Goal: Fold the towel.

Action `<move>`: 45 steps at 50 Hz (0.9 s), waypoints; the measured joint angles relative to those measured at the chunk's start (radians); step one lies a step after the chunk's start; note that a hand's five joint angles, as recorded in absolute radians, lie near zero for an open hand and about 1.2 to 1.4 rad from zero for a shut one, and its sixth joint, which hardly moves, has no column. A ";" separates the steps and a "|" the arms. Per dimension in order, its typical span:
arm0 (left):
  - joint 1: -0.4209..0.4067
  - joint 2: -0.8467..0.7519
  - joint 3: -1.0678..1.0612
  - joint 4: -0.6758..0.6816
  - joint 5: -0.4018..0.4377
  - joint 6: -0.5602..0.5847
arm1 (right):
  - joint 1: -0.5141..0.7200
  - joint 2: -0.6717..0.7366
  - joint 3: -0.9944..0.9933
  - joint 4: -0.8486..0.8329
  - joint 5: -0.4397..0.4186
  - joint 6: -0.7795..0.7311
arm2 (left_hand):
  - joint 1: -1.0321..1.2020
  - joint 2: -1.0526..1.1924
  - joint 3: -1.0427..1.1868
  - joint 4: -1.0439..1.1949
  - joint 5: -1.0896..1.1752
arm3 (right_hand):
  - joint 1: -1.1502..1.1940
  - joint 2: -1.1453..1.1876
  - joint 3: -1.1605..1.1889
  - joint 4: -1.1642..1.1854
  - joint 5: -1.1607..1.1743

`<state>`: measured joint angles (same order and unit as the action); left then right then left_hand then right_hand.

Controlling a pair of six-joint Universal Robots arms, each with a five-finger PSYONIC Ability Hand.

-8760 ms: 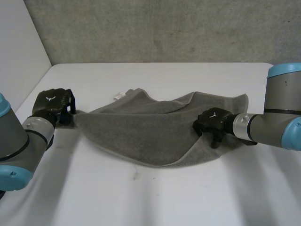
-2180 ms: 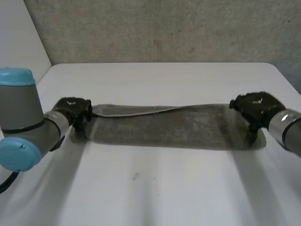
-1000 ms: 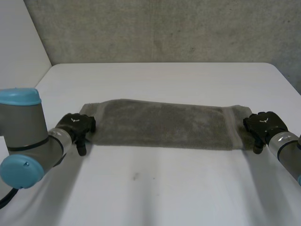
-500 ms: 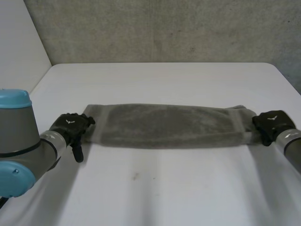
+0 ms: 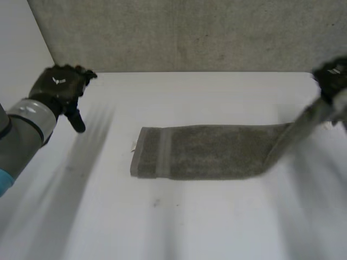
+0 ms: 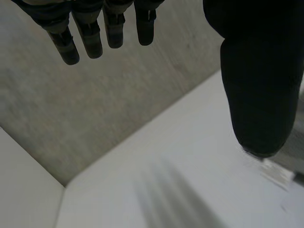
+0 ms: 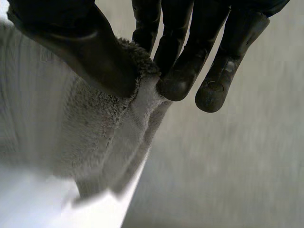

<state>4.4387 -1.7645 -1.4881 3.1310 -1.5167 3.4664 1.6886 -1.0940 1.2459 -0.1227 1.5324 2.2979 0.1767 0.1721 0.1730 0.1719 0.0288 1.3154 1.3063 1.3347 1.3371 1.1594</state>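
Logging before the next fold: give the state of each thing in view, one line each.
towel: folded into a long strip, flat on the table, one end lifted off it.
left hand: open, raised, clear of the towel.
right hand: shut on the towel's lifted end, thumb against fingers.

We find the towel on the table, its right end raised to the right robot hand; the left robot hand hangs well apart, far left.
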 measured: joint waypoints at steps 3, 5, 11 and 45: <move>-0.014 -0.001 0.043 -0.001 -0.003 -0.017 | 0.155 0.036 -0.091 0.002 0.010 -0.001 | 0.000 0.000 0.000 0.000 0.000 | 0.004 0.007 0.006 0.000 0.000; -0.026 -0.005 0.072 -0.001 -0.006 -0.037 | 0.279 0.081 -0.160 0.003 0.012 -0.003 | 0.000 0.000 0.000 0.000 0.000 | 0.004 0.007 0.006 0.000 0.000; -0.058 -0.025 0.135 0.000 -0.008 -0.103 | 0.557 0.235 -0.300 0.007 -0.004 -0.007 | 0.000 0.000 0.000 0.000 0.000 | 0.004 0.007 0.006 0.000 0.000; -0.088 -0.046 0.154 -0.002 -0.007 -0.144 | 0.644 0.107 -0.039 0.070 -0.039 0.285 | 0.000 0.000 0.000 0.000 0.000 | -1.084 -1.067 -1.093 -1.081 -1.101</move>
<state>4.3509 -1.8103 -1.3342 3.1293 -1.5238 3.3227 2.3321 -0.9871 1.2070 -0.0527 1.4930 2.5828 0.1767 0.1721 0.1730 0.1719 0.0288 0.2319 0.2394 0.2414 0.2561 0.0589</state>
